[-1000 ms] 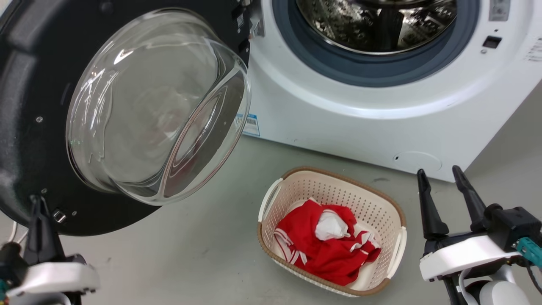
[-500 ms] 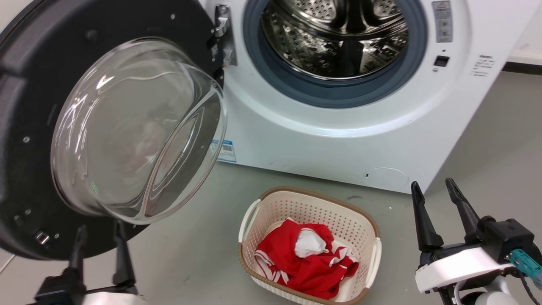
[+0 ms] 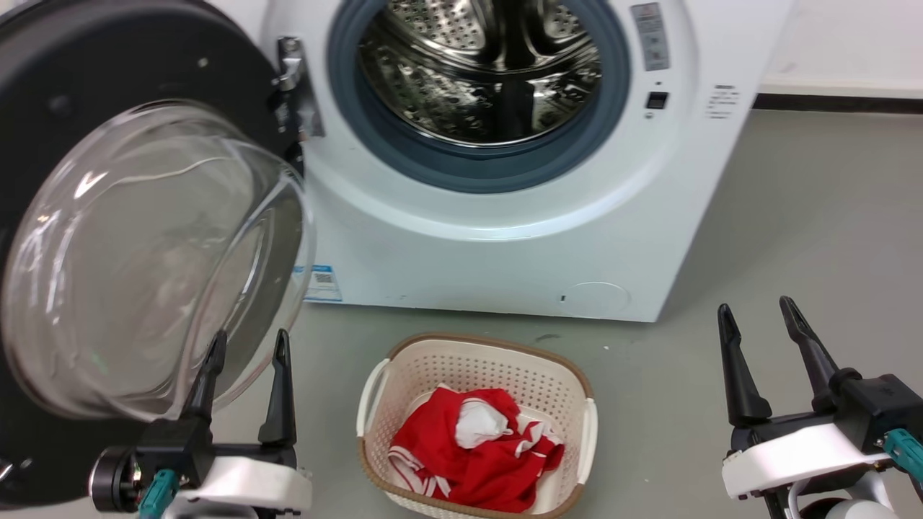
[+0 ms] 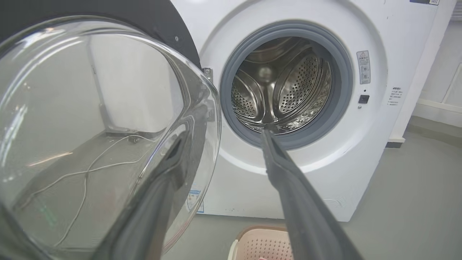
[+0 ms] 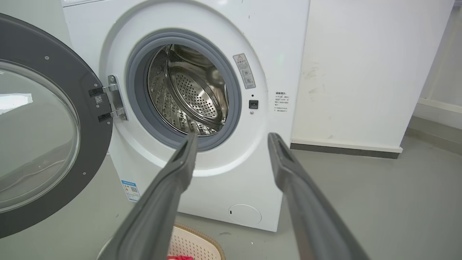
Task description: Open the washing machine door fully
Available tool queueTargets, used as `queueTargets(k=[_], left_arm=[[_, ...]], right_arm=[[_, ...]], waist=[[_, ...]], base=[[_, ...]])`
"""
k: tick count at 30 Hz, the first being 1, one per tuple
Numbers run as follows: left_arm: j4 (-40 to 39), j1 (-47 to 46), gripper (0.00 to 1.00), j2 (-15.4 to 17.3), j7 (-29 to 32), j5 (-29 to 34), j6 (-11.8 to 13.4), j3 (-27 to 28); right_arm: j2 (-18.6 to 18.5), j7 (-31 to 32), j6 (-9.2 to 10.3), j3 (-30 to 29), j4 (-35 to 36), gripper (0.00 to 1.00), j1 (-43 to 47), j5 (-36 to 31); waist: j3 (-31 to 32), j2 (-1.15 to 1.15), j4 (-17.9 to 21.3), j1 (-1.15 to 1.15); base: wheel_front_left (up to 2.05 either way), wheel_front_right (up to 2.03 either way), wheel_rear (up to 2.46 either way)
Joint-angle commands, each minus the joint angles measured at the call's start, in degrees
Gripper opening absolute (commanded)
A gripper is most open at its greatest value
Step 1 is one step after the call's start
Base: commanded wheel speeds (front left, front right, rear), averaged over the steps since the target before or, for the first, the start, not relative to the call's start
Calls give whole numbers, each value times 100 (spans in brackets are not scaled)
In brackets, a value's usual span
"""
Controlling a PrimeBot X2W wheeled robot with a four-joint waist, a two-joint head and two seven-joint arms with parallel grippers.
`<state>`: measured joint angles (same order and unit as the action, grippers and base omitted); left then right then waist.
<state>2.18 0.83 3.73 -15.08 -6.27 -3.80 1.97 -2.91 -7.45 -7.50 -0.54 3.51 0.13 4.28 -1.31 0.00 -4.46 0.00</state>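
Left gripper (image 3: 249,339): fingers spread wide, nothing between them, hanging in front of the lower part of the washing machine door (image 3: 144,252) with no visible contact. In its own wrist view the left gripper (image 4: 222,135) frames the open drum (image 4: 281,90), one finger seen across the glass bowl (image 4: 90,108).

Right gripper (image 3: 755,306): also spread wide and empty, well apart from the washing machine (image 3: 505,238), over the floor (image 3: 793,216) toward its right side.

Change: one second ago the left fingers stood close together at the door's lower black rim; half a second ago they were already parted. The head camera has also shifted, so the machine's new place in view is no move of the machine.

Door position: swung out on its hinge (image 5: 113,97) at the left of the opening, inner face and bowl turned outward in the right wrist view (image 5: 36,137). Gasket (image 3: 469,169) and drum fully exposed.

Floor in front of the machine: laundry basket (image 3: 476,342) with a red garment (image 3: 469,454), clear of the door.

Judgement: the release suggests the pull is finished; the door looks fully or very nearly fully open, and only a small further push, if any, seems left
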Motion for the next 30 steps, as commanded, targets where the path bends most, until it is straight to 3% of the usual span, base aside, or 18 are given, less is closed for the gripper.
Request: queueTargets(k=[1,12,30], left_arm=[[42,-107,100,48,-10,50,-25,-14],[210,-351,100,40,-10,131,-47,-66],[318,-326,100,7,-10,157,-17,-21]], right_arm=[[7,18,2,-12,27,100,88,-47],[7,50,2,-48,6,100,186,-57],[7,0,2,10,-121,100,64,81]], waist=[[45,0,182,0],[13,0,588,0],[-66,0,573,0]], base=[[0,0,0],[0,0,0],[0,0,0]])
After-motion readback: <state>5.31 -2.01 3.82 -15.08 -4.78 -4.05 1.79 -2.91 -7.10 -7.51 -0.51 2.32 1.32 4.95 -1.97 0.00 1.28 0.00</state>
